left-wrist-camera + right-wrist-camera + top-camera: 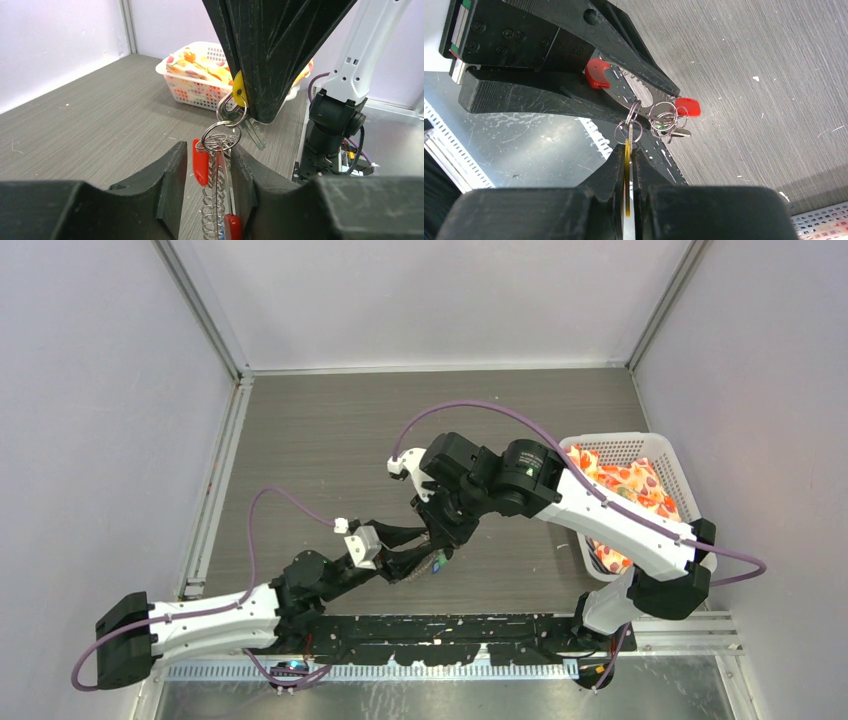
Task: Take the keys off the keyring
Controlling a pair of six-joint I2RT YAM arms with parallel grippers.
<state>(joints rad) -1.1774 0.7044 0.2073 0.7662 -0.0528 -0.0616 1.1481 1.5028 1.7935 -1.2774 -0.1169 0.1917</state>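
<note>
Right pincer (626, 150) is pressed together on the yellow-tagged key (239, 91), and only a thin yellow edge shows between its fingers. The key hangs on small split rings (659, 119), bunched just below the fingertips. A bare silver key blade (255, 132) dangles beside them.

The rings link into the keyring (216, 200), a thin grey wire coil that runs straight back between the fingers of my left pincer (209, 150). It has a red piece (200, 162) near the ring end and a second red piece (232, 227) closer to the palm.

The left fingers sit narrowly either side of the coil. I cannot tell if they pinch it or just flank it.

The whole bunch is off the tabletop (330, 430), above its near middle where the two pincers meet tip to tip. I cannot read the other tag colours.

In the way:
- The left fingers cover most of the coil's length.
- The right fingers hide the yellow tag's face.

Further out, a white basket (610, 437) holding orange patterned packets (625, 480) sits at the right side, partly under the right arm. Purple cables (470, 408) loop over both arms. Pale walls are on three sides.
</note>
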